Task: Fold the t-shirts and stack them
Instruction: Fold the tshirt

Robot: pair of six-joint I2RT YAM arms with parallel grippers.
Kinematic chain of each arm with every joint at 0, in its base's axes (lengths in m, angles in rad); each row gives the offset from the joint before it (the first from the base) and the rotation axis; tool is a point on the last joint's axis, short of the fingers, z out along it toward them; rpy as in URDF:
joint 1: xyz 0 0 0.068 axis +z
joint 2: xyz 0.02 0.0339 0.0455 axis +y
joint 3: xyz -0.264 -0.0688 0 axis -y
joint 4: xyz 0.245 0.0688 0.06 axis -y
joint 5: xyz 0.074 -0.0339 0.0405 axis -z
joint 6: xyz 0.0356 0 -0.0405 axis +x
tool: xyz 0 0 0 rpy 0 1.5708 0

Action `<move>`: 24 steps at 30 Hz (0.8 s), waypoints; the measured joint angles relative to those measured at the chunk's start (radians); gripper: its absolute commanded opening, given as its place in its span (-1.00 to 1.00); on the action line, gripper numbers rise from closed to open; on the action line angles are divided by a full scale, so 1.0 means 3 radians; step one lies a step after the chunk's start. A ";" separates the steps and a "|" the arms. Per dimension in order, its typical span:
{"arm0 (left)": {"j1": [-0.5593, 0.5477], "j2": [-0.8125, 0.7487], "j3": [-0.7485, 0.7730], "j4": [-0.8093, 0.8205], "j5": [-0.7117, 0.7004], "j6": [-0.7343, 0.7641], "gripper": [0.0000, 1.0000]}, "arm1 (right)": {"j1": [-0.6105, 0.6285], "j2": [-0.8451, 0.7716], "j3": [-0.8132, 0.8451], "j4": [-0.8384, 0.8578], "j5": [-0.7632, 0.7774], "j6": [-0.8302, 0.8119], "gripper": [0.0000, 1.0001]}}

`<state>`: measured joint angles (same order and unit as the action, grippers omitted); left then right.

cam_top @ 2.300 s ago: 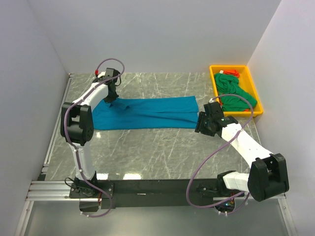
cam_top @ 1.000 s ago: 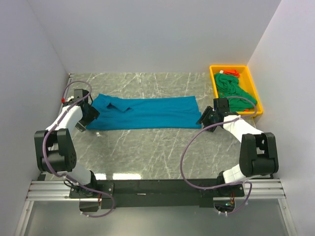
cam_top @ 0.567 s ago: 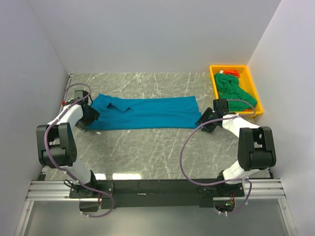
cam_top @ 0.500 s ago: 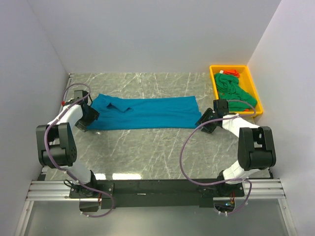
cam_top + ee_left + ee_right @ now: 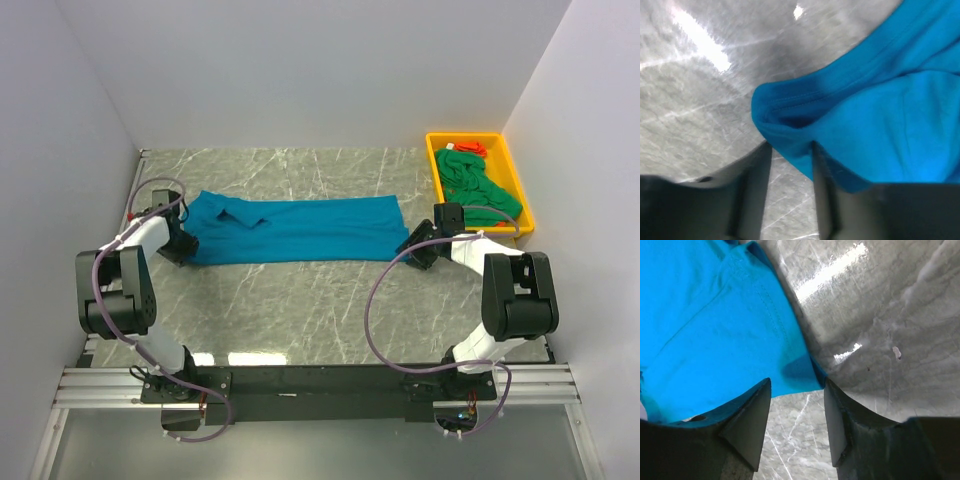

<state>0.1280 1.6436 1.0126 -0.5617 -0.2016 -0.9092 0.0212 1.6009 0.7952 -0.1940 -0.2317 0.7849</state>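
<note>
The teal shirt (image 5: 300,228) lies spread on the counter (image 5: 300,300). My left hand (image 5: 790,147) is closing on one end corner. My right hand (image 5: 796,382), fingers apart, straddles the opposite corner, probably for an end-to-end fold.

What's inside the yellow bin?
A crumpled green shirt fills most of the yellow bin, with a small red-orange piece at its far end. The bin's floor, and anything lying beneath the green cloth, is covered and cannot be seen.
</note>
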 measured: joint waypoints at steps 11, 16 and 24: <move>0.0539 -0.0371 -0.0640 0.0287 0.0379 0.0058 -0.99 | -0.0052 0.0070 0.0000 -0.0045 0.0043 -0.0023 -1.00; 0.0830 -0.0674 -0.0861 0.0306 0.0706 0.0121 -0.99 | -0.0163 0.0070 0.0004 -0.0081 0.0042 -0.0069 -1.00; 0.1069 -0.0968 -0.1226 0.0370 0.1063 0.0103 -0.74 | -0.0173 -0.0022 0.0005 -0.0245 0.0092 -0.0239 -1.00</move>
<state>0.4488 1.3533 0.6449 -0.4507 0.1173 -0.8783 -0.0307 1.5944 0.7967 -0.2676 -0.2043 0.7132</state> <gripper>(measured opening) 0.083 0.007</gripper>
